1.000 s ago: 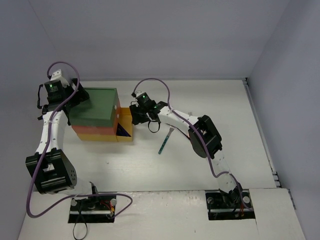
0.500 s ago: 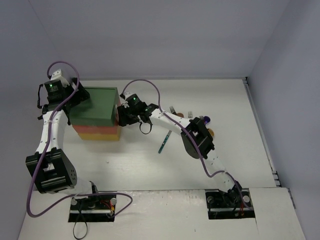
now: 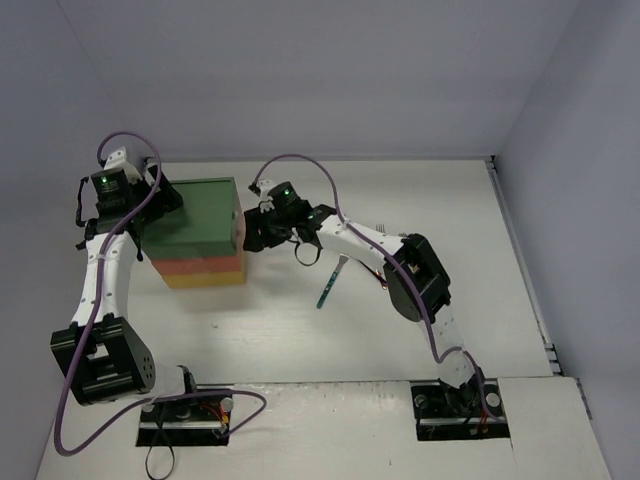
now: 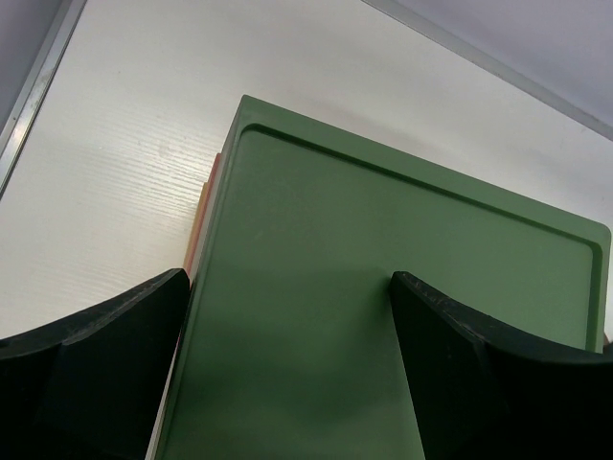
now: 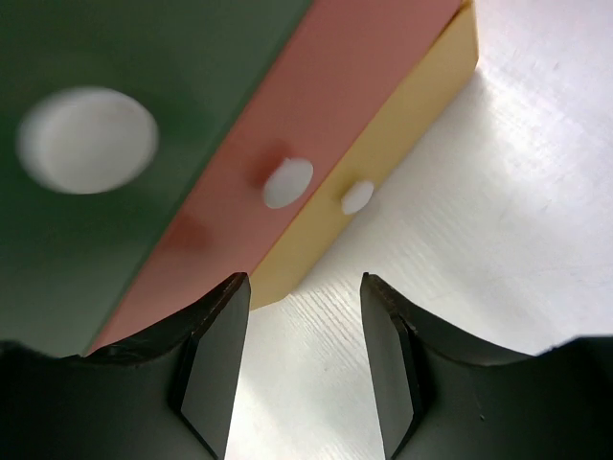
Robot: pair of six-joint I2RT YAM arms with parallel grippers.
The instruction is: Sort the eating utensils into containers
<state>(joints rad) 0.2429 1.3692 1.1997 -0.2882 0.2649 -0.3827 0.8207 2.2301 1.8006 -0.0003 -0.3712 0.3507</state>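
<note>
The containers [image 3: 195, 222] stand as one boxy unit with a green top at the left of the table. In the right wrist view its green [image 5: 86, 139], orange-red [image 5: 287, 182] and yellow [image 5: 357, 196] drawer fronts are flush, each with a white knob. My right gripper [image 3: 250, 232] [image 5: 302, 364] is open just right of those fronts, with bare table between its fingers. My left gripper [image 3: 152, 205] [image 4: 287, 383] is open over the green top [image 4: 383, 287], its left finger [image 4: 96, 364] at the top's left edge. A slim blue-green utensil [image 3: 328, 285] lies on the table right of the unit.
My right arm [image 3: 400, 265] stretches across the middle of the table and hides what lies under it. Fork tines [image 3: 384, 228] peek out beside it. White walls close the table at the back and both sides.
The yellow drawer, pulled out to the right a second ago, is now shut. My right gripper moved left against the unit, then eased back slightly. The unit and the left gripper shifted slightly.
</note>
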